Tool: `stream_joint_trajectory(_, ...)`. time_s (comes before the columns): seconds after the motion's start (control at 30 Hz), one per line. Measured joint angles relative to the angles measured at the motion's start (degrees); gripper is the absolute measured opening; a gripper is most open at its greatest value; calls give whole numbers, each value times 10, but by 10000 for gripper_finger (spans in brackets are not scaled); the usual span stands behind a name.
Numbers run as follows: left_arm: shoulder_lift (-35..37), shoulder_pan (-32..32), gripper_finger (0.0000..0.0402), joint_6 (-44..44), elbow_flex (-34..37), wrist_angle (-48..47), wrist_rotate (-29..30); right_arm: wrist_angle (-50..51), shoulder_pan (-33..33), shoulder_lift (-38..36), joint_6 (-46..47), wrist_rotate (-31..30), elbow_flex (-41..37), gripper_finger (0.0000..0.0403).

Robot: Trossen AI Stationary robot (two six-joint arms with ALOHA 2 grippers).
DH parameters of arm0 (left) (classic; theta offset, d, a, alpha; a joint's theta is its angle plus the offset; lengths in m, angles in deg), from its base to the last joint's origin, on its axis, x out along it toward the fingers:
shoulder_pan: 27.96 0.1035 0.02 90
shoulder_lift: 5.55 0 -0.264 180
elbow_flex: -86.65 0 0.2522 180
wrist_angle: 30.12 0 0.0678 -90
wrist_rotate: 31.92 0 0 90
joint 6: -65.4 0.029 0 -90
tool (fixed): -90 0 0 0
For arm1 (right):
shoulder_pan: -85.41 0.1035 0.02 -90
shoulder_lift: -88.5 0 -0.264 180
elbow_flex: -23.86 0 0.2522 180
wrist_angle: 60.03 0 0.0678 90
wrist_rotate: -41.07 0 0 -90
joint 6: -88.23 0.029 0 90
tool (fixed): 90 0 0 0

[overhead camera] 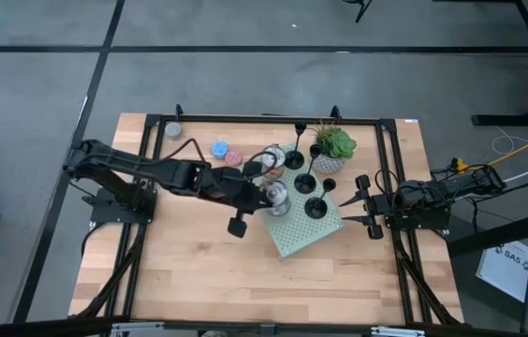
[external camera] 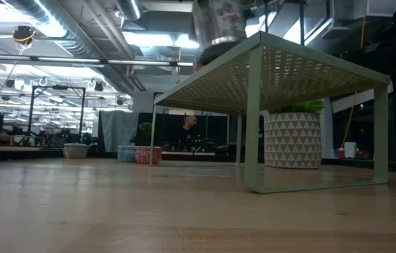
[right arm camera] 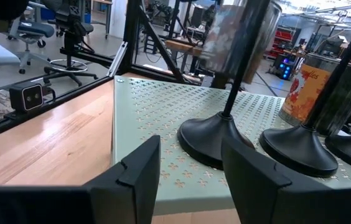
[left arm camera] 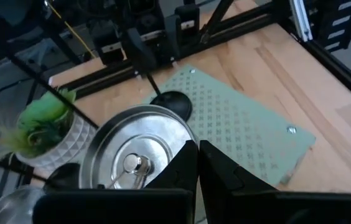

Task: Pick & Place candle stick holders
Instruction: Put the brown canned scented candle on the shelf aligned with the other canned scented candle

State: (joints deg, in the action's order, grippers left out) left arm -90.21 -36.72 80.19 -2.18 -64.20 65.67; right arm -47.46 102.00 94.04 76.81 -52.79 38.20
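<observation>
The right claw (right arm camera: 188,171) hovers at the edge of the pale green perforated shelf (overhead camera: 303,231), its fingers apart and holding nothing, pointed at the nearest of the candle stick holders (right arm camera: 218,140) just ahead. Across the shelf, the left claw (left arm camera: 197,168) has its fingers pressed together, holding a shiny silver tin (left arm camera: 139,155) in the air.

Three matte-black holders stand upright on the shelf in a loose row — one by the right claw (overhead camera: 315,206), one mid-shelf (overhead camera: 305,183), one at the far end (overhead camera: 294,159). Each is a round flat base under a thin stem. They look rigid and fairly light, with weight low in the base; the slim, smooth stem could well slip or swing in a loose pinch, so a firm grip low on the stem, just above the base, seems the soundest hold.

Two silver tins appear, one on the shelf and one held above it by the left claw — the second (overhead camera: 267,161) partly hidden by the left arm, so the count is tentative. One potted plant (overhead camera: 332,150) sits beside the shelf's far corner, and two small round candles, blue (overhead camera: 219,149) and pink (overhead camera: 234,157), lie on the wooden desk (overhead camera: 198,271) nearby.
</observation>
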Motion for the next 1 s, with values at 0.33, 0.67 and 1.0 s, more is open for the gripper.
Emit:
stream_joint_trajectory(0.33, -49, 4, 2, 31, 0, 49, 13, 0, 0, 0, 0, 0, 0, 172)
stream_joint_trajectory(0.67, -56, 15, 2, 36, 0, 56, 34, 0, 0, 0, 0, 0, 0, 172)
stream_joint_trajectory(1.0, -70, 26, 1, 36, -1, 62, 31, 0, 0, 0, 0, 0, 0, 172)
